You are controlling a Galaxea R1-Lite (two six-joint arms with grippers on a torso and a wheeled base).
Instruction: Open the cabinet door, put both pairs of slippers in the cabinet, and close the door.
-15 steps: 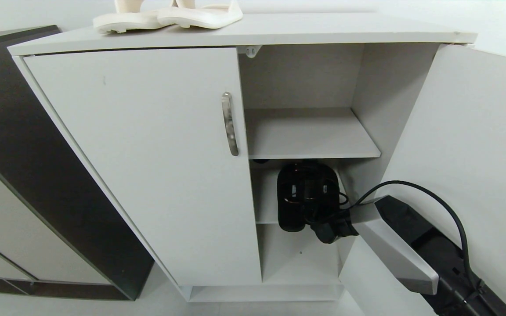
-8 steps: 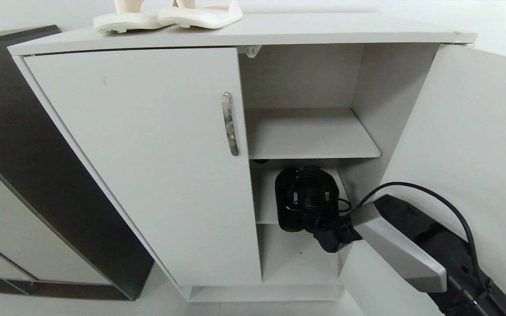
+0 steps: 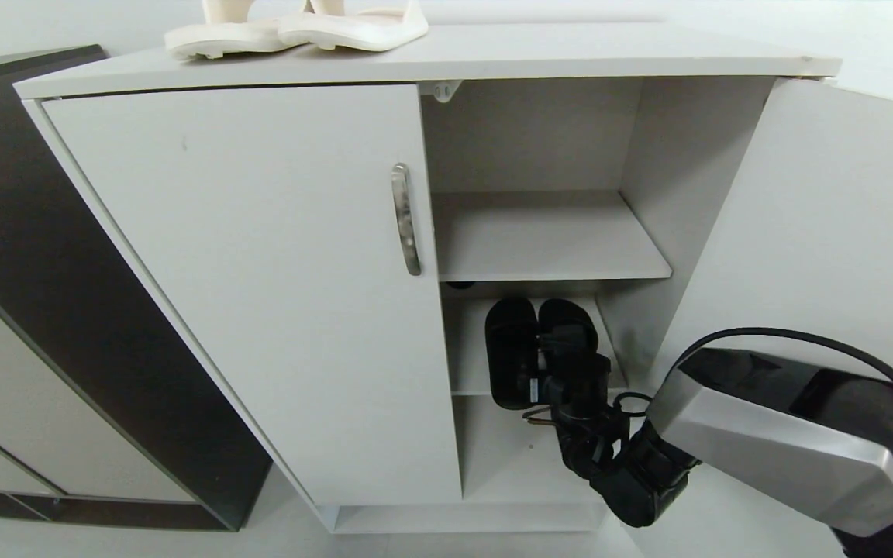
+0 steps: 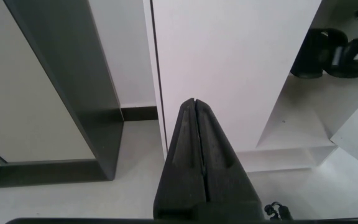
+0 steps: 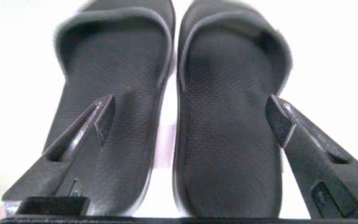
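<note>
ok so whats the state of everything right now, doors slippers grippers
left door: shut
right door: swung open
black slippers: side by side on the middle shelf, inside the cabinet
white slippers: on the cabinet top, not yet stowed
right gripper: open, fingers spread at the black slippers
left gripper: shut, empty

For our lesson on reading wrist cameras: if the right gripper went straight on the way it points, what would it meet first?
Most likely the black slippers, lying side by side on the shelf straight ahead between the open fingers of the right gripper; how far off is unclear.
</note>
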